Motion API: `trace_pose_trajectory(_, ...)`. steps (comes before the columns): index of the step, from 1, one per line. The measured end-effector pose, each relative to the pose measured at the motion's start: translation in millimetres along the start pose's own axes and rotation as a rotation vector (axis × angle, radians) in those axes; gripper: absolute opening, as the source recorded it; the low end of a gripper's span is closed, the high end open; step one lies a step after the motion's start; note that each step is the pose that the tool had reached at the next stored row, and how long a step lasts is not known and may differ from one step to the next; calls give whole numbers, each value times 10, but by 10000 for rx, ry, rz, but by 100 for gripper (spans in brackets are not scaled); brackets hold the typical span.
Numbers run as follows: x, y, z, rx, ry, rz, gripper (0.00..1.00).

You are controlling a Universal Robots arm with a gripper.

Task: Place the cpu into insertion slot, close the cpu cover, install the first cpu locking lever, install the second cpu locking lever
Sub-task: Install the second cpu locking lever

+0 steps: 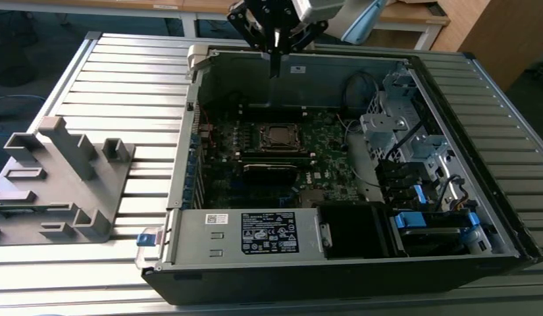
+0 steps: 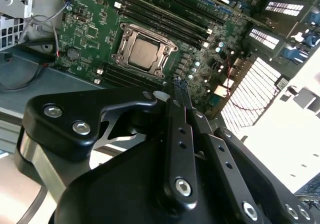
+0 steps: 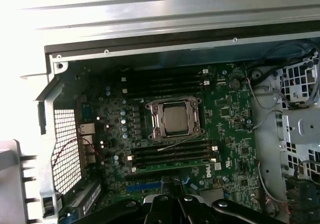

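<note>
The cpu (image 1: 276, 137) (image 2: 145, 52) (image 3: 176, 120) lies flat in its socket on the green motherboard, its dull silver top showing. The cpu cover (image 2: 126, 38) (image 3: 156, 123), a silver frame, lies down around the chip with its window over it. A thin metal rod (image 3: 177, 143) slants across the memory slots beside the socket. My gripper (image 1: 276, 64) (image 2: 178, 86) (image 3: 175, 185) hangs high above the motherboard in the open computer case, well clear of the socket. Its fingers are shut together with nothing between them.
The open case (image 1: 187, 164) lies on a slatted metal table. A labelled power supply (image 1: 253, 234) fills the near side, and drive bays with blue clips (image 1: 429, 220) stand at the exterior view's right. A grey plastic fixture (image 1: 56, 178) sits outside, at the exterior view's left.
</note>
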State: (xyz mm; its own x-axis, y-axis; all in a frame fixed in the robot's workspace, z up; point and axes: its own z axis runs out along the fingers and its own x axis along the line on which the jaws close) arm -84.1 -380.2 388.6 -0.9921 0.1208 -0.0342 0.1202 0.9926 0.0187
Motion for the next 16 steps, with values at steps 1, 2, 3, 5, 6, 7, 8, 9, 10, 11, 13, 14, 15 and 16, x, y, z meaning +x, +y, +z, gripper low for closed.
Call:
trace_pose_trajectory(1,0,0,18,1,0,0,10)
trace_pose_trajectory(2,1,0,36,0,0,-1,10)
trace_pose_trajectory(3,2,-1,54,-1,0,-1,10)
trace_pose_trajectory(5,3,-2,91,-1,0,-1,10)
trace_pose_trajectory(6,4,-2,109,-1,0,-1,10)
trace_pose_trajectory(7,4,-2,124,-1,0,-2,10)
trace_pose_trajectory(8,4,-3,135,0,0,-1,10)
trace_pose_trajectory(9,4,-2,139,1,1,-1,10)
trace_pose_trajectory(10,4,-2,140,2,1,-2,10)
trace_pose_trajectory(11,5,-3,142,1,1,-2,10)
trace_pose_trajectory(13,4,-3,147,-43,5,-1,10)
trace_pose_trajectory(14,4,-3,149,-112,13,1,10)
trace_pose_trajectory(15,4,-3,149,-188,23,5,10)
trace_pose_trajectory(16,5,-3,150,-289,34,9,10)
